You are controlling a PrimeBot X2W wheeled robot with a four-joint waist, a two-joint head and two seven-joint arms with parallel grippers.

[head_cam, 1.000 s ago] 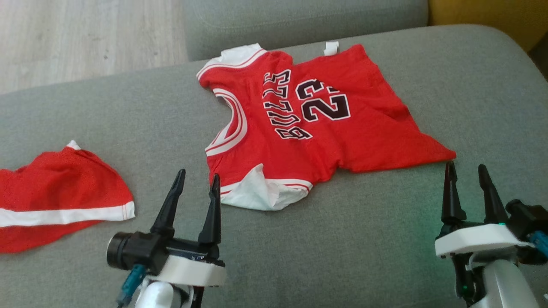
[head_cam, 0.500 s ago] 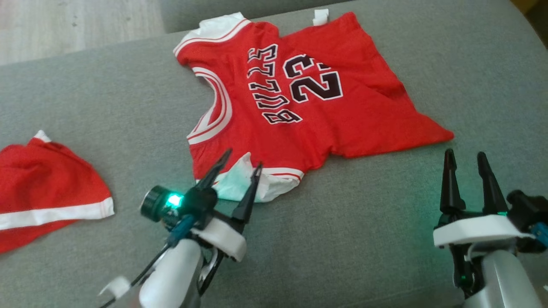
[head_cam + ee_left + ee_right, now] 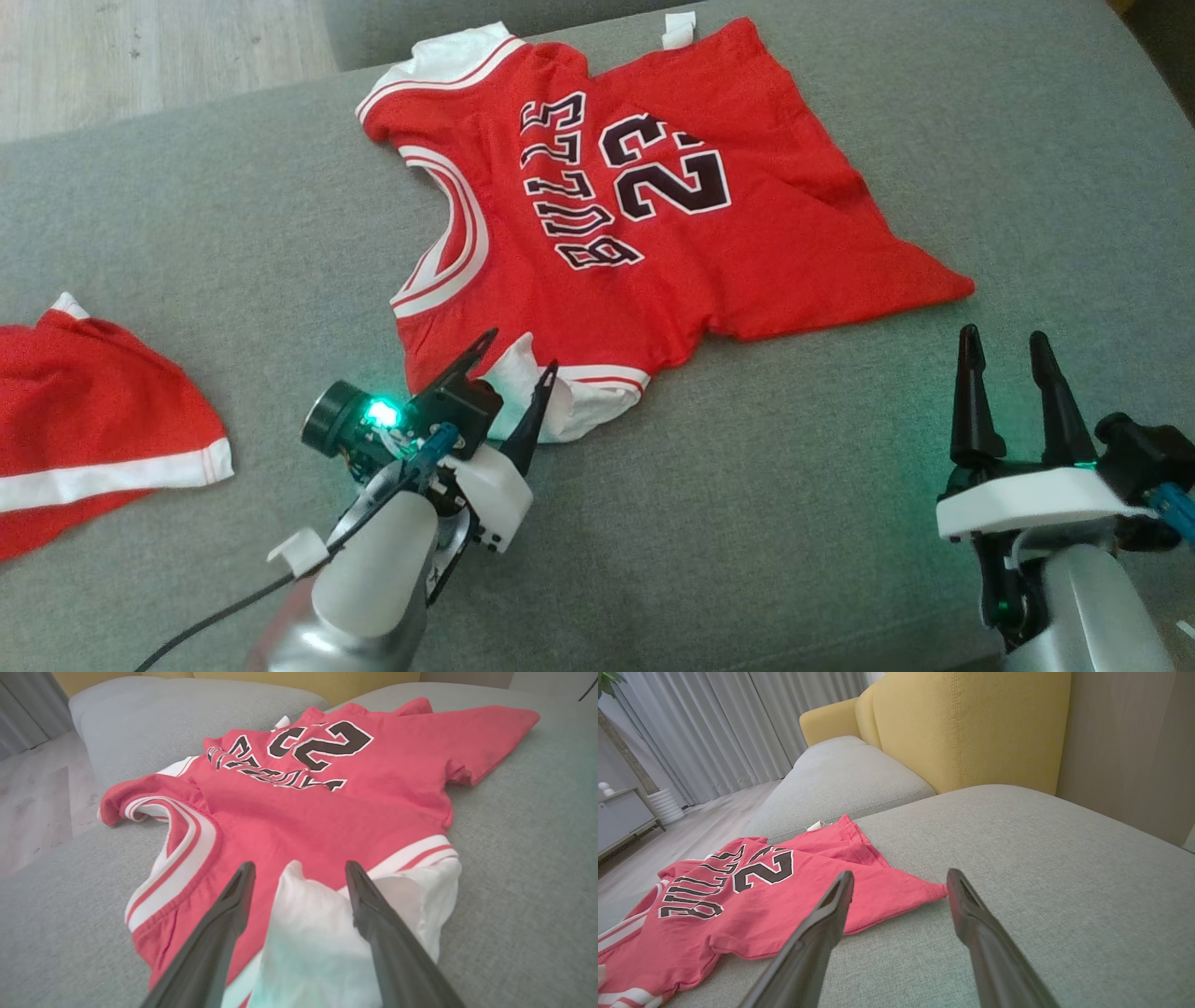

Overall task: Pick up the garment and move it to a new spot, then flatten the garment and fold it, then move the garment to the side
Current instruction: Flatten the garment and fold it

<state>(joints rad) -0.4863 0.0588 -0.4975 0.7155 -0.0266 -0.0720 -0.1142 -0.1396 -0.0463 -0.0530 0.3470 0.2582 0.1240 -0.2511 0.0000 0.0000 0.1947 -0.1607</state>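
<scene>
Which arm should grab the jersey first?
Left, probably: the left gripper, open, has a finger each side of the white fold of the jersey. The right gripper, open, sits off the cloth near the hem corner.

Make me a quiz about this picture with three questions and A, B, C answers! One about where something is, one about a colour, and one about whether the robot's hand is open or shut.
1. Where do the fingers of the left gripper point?
A) at the white sleeve of the jersey
B) at the wooden floor
C) at the yellow backrest

2. What colour is most of the jersey?
A) blue
B) red
C) green

3. How is the right gripper?
A) shut on the jersey
B) shut on nothing
C) open, holding nothing

Answers:
1 A: in the left wrist view the white sleeve lies between its spread fingers.
2 B: the cloth is red, with black letters and white trim.
3 C: its fingers stand apart over the grey cushion, near the jersey's corner and not touching it.
</scene>
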